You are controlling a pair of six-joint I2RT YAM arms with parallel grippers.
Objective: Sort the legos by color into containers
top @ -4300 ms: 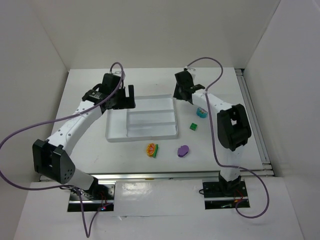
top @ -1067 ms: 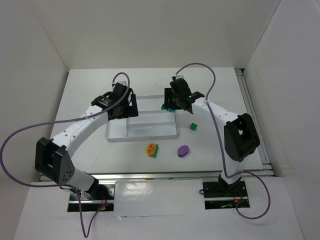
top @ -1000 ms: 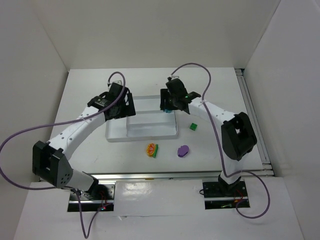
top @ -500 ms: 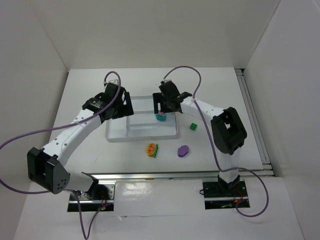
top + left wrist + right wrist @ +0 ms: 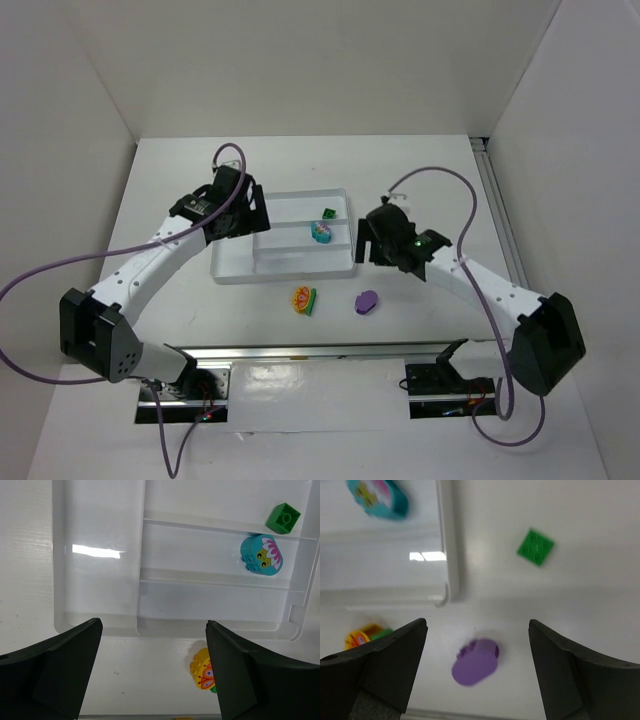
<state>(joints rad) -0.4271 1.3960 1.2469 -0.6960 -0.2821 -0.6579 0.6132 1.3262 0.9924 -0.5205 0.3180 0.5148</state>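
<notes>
The white table [image 5: 300,160] carries a shallow white plastic tray [image 5: 235,255] that low dividers split into 1 wide compartment on the left and 3 long strips on the right.

The left gripper [image 5: 152,621] hovers above the near left part of this tray, its 2 fingers spread wide with nothing between them. The right gripper [image 5: 476,622] hangs just right of the tray, also spread and empty. I judge it is there to take 1 of the loose pieces below it.

2 pieces lie in the tray, each in its own strip so the colours stay apart. The cyan-and-pink round piece [image 5: 261,554] is in the middle strip and a small green cube [image 5: 283,518] is in the far strip.

3 pieces lie on the table. The purple oval piece [image 5: 475,662] and the orange-yellow piece with green [image 5: 303,298] lie near the tray's near edge. The second green cube [image 5: 535,546] is right of the tray; the right wrist view is blurred, so its tilt is unclear.
</notes>
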